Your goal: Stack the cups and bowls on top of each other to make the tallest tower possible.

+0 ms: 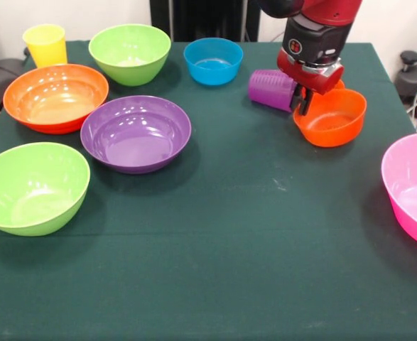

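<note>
The claw [302, 104] came down from above and its dark fingers seemed to pinch the rim of the small orange bowl [331, 118], which was tilted, with the purple cup [272, 90] lying on its side just beside it. I judged that no tower was begun. The small blue bowl [213, 61], yellow cup [45, 45], two lime green bowls [130, 53], large orange bowl [55, 97], purple bowl [136, 133] and pink bowl [411, 188] stood apart on the green table [251, 241].
</note>
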Available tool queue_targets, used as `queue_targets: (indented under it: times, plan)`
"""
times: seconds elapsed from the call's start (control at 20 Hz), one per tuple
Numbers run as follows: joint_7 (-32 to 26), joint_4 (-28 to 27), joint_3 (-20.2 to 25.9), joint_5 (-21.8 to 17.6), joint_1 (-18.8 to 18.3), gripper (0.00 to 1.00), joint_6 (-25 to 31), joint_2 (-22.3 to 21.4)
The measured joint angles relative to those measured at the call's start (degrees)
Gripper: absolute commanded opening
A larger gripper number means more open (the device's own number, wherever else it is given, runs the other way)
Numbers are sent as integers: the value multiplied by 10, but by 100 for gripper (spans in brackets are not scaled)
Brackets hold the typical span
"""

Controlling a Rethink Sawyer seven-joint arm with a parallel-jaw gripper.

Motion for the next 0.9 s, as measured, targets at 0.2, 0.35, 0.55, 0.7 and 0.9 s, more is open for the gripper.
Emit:
queue_targets:
  times: [0.2, 0.35, 0.55, 0.7, 0.9]
  plan:
    - [0, -3, 1, 0, 0, 0, 0, 0]
    - [0, -7, 2, 0, 0, 0, 4, 0]
    - [0, -19, 9, 0, -4, 0, 11, 0]
    - [0, -34, 18, 2, -12, 0, 13, 0]
    - [0, -56, 26, 2, -21, 0, 18, 1]
